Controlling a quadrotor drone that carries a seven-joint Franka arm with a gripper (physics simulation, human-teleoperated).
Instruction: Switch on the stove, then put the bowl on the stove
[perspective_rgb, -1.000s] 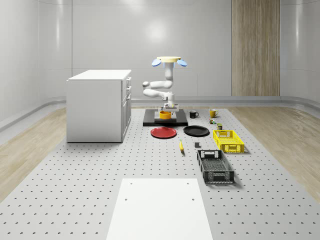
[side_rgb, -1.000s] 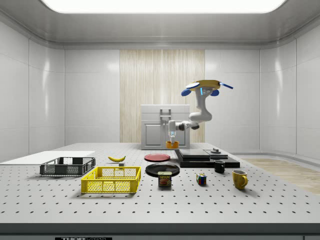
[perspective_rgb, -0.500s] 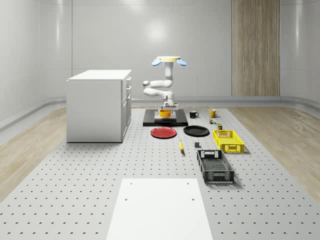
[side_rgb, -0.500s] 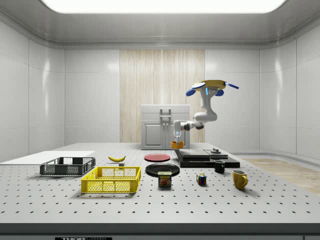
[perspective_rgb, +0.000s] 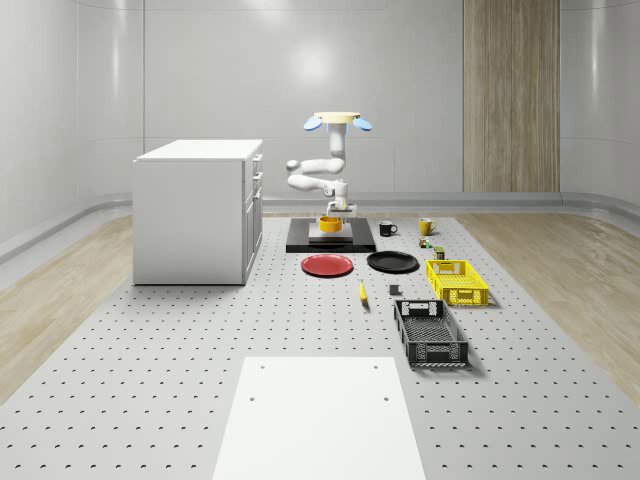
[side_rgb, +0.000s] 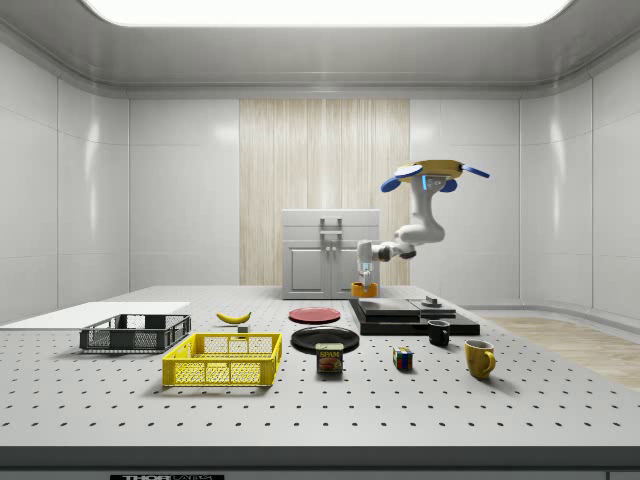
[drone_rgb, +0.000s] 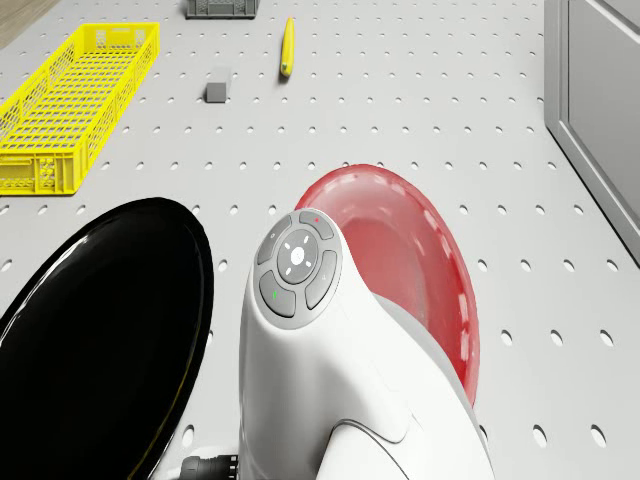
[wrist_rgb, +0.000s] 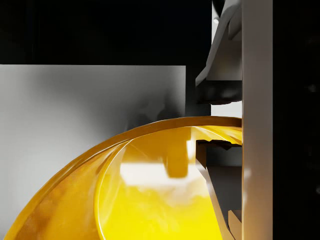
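The drone (perspective_rgb: 338, 121) is hovering above the far end of the stove (perspective_rgb: 331, 240), its arm reaching down in front of it. The claw (side_rgb: 365, 283) is gripping the rim of the yellow bowl (perspective_rgb: 330, 225); in the wrist view one finger (wrist_rgb: 257, 120) is pressing the bowl's wall (wrist_rgb: 150, 195) from outside while another sits inside the rim. The bowl is hanging over the stove's grey hotplate (wrist_rgb: 75, 130), close above it, though whether it is touching cannot be told. Judging by this, the placing step is in hand, and whether the stove is switched on cannot be told. The next move is calling for a gentle descent until the bowl is resting flat on the hotplate, then opening the claw and lifting clear without tipping it.
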